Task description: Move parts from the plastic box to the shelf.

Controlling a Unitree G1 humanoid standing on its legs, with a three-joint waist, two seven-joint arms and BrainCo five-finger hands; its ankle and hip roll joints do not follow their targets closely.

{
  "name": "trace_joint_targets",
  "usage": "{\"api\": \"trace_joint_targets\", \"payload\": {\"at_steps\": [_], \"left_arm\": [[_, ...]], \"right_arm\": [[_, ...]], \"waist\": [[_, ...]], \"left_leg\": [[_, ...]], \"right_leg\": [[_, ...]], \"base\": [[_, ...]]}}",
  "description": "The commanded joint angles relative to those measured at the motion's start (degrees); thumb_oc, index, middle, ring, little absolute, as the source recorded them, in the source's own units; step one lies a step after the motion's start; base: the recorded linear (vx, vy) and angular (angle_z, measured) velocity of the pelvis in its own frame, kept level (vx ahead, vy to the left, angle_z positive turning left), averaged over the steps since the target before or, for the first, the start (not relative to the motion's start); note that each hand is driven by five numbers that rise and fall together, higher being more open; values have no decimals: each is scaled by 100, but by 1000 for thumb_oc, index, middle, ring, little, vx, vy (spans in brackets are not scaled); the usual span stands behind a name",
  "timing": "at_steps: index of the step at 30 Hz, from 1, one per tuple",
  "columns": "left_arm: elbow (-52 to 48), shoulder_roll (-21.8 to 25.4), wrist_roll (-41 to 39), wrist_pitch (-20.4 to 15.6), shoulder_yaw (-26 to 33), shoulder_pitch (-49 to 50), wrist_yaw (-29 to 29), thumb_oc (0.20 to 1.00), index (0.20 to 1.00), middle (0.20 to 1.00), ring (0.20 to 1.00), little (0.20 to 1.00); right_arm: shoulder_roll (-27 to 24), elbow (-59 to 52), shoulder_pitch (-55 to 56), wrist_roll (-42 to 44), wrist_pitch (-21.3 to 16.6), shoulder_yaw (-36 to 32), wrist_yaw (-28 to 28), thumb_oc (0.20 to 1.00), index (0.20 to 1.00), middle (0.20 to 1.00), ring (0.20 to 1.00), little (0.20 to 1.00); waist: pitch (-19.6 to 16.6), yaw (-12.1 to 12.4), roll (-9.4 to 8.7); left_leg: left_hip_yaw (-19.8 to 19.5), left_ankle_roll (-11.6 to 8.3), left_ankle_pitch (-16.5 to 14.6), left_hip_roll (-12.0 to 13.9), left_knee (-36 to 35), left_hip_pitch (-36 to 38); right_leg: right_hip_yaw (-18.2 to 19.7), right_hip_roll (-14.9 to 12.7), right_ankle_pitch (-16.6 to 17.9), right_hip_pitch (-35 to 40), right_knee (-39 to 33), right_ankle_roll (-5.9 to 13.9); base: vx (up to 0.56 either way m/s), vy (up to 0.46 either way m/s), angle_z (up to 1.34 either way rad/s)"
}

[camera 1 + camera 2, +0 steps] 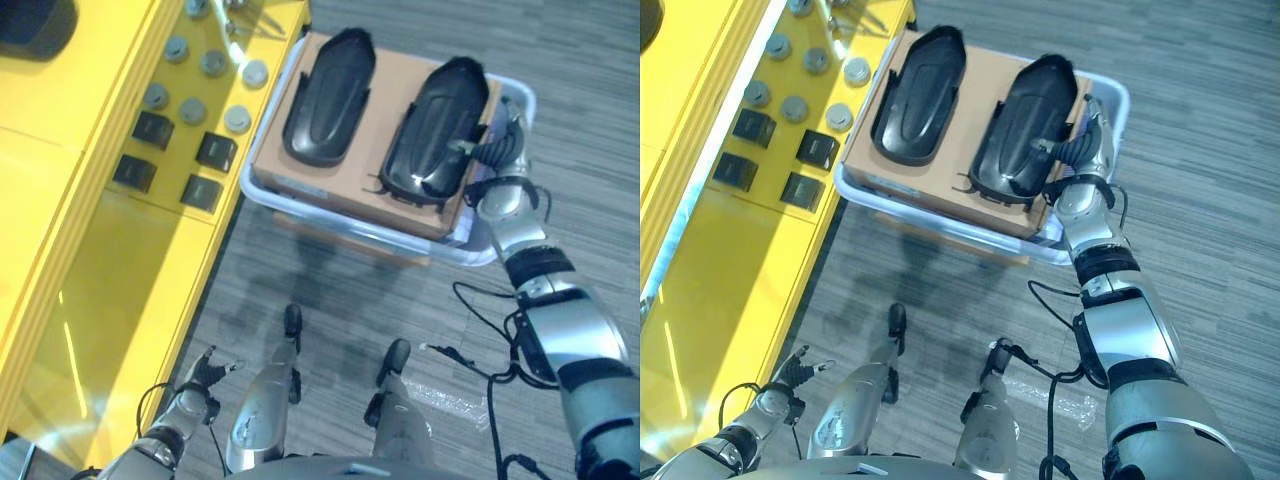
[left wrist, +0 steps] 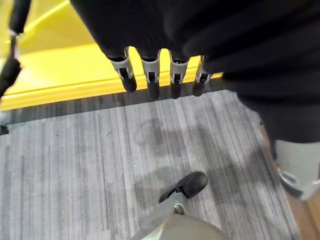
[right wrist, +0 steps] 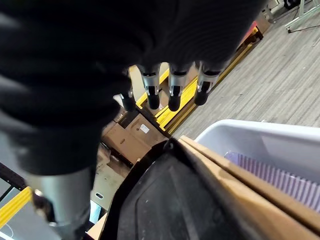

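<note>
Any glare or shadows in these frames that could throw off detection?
Left eye view: white glare streaks on the yellow shelf, a specular sheen on the right black part, and soft shadows on the floor below the plastic box. Left wrist view: faint shadow patches on the floor. Right wrist view: that part reads dark, with little highlight.

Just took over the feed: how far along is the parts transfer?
Nothing moved yet: both black parts lie on cardboard in the plastic box. In hand: the right hand hangs open at the nearer part's edge. Left: grasping and carrying both to the yellow shelf; left hand idle.
</note>
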Motion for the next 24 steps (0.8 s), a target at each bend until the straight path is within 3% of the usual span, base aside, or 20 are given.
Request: {"api": "trace_joint_targets", "payload": {"at_steps": [1, 4, 12, 13, 14, 24], "left_arm": [[284, 72, -161, -60, -139, -271, 157, 1000, 1000, 1000, 1000, 1000], [181, 57, -252, -85, -335, -353, 146, 1000, 1000, 1000, 1000, 1000], [-28, -84, -400, -76, -603, -551, 286, 1000, 1000, 1000, 1000, 1000], [-37, -104, -404, -64, -613, -562, 295, 1000, 1000, 1000, 1000, 1000], [-38, -120, -426, -62, -617, -583, 289, 1000, 1000, 1000, 1000, 1000], [-77, -203, -431, -67, -624, -521, 296, 1000, 1000, 1000, 1000, 1000]], "right_arm": [[-292, 181, -260, 156, -111, 193, -324, 1000, 1000, 1000, 1000, 1000], [-456, 1318, -791, 265, -30, 574, -142, 1000, 1000, 1000, 1000, 1000], [-244, 2064, -1059, 226, 189, 622, -418, 1000, 1000, 1000, 1000, 1000], [-198, 2103, -1014, 223, 210, 626, -374, 840, 840, 840, 840, 840], [-118, 2229, -986, 245, 257, 637, -265, 200, 200, 200, 200, 200], [124, 2423, -654, 582, 260, 432, -36, 200, 200, 200, 200, 200]], "waist": [[-217, 60, -75], [-94, 175, -20], [69, 207, 75], [83, 203, 76], [95, 195, 82], [-31, 132, 171]], "left_leg": [[-63, -567, -407, 232, -30, 210], [-214, -592, -319, 149, -30, -43], [-298, -610, -226, 123, -30, -334], [-301, -611, -222, 121, -30, -344], [-304, -613, -218, 124, -30, -356], [-295, -590, -251, 64, -30, -257]], "right_leg": [[182, -319, 86, -23, -27, 453], [50, -360, 151, -148, -27, 496], [54, -380, 209, -387, -27, 518], [45, -388, 211, -393, -27, 521], [38, -399, 210, -396, -27, 523], [19, -483, 188, -311, -27, 529]], "base": [[4, 15, 36], [-15, 18, 23], [-8, 18, 9], [0, 0, 0], [0, 0, 0], [0, 0, 0]]}}
